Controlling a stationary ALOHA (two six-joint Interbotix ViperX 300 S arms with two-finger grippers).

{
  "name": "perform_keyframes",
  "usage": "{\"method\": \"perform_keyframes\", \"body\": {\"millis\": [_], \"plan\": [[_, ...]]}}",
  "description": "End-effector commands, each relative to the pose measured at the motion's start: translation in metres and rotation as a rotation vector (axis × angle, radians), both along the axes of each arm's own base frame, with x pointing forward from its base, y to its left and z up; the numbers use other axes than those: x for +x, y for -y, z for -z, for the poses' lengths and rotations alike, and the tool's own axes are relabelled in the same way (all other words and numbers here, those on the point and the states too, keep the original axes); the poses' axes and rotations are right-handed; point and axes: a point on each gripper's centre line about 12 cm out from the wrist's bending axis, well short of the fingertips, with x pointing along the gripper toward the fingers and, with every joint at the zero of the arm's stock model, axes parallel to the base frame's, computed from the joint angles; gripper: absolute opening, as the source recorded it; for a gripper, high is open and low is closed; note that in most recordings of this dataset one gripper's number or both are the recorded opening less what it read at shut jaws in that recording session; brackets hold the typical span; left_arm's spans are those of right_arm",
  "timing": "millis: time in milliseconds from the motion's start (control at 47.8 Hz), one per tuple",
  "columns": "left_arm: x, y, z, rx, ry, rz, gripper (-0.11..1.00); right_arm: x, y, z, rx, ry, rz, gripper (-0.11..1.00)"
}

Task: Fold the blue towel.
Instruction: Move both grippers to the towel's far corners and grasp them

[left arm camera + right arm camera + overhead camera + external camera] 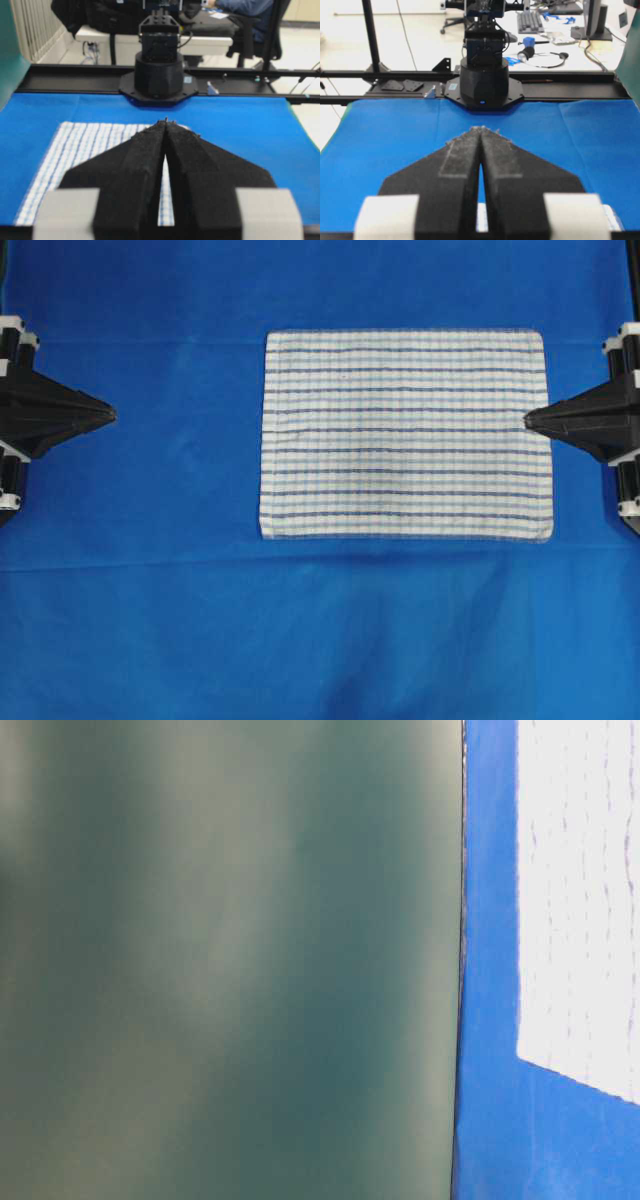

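Blue towel (405, 435) laid flat on surface (150, 620), unfolded, btwn two closed, empty jaws; right tip at towel's edge, left well apart.

In the table-level view a blurred grey-green panel (230, 960) fills everything left of the blue table cloth (580, 900); what it is cannot be told. The towel there is washed out, its stripes barely readable, and cut off by the top and right edges. Overhead, both arms are cropped by the side edges, only the left tool (108, 415) and right tool (530, 421) tips showing beside the towel. In the left wrist view the tool hides the towel's middle; in the right wrist view only slivers of towel show beneath the tool
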Motion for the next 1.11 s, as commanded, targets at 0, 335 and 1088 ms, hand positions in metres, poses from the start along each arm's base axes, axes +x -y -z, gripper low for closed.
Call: {"method": "perform_keyframes", "body": {"millis": [0,335,1088], "plan": [[0.007,-0.001,-0.005,-0.007,0.008,-0.005,-0.01,0.002,0.003,-0.007,0.011,0.015,0.013,0.00],[0.044,-0.030,0.017,-0.028,-0.083,-0.126,-0.01,0.000,0.040,0.015,0.120,-0.280,0.203,0.00],[0.144,-0.166,0.144,-0.190,-0.626,-0.450,0.89,-0.040,0.152,0.131,0.423,-0.883,0.744,0.62]]}}
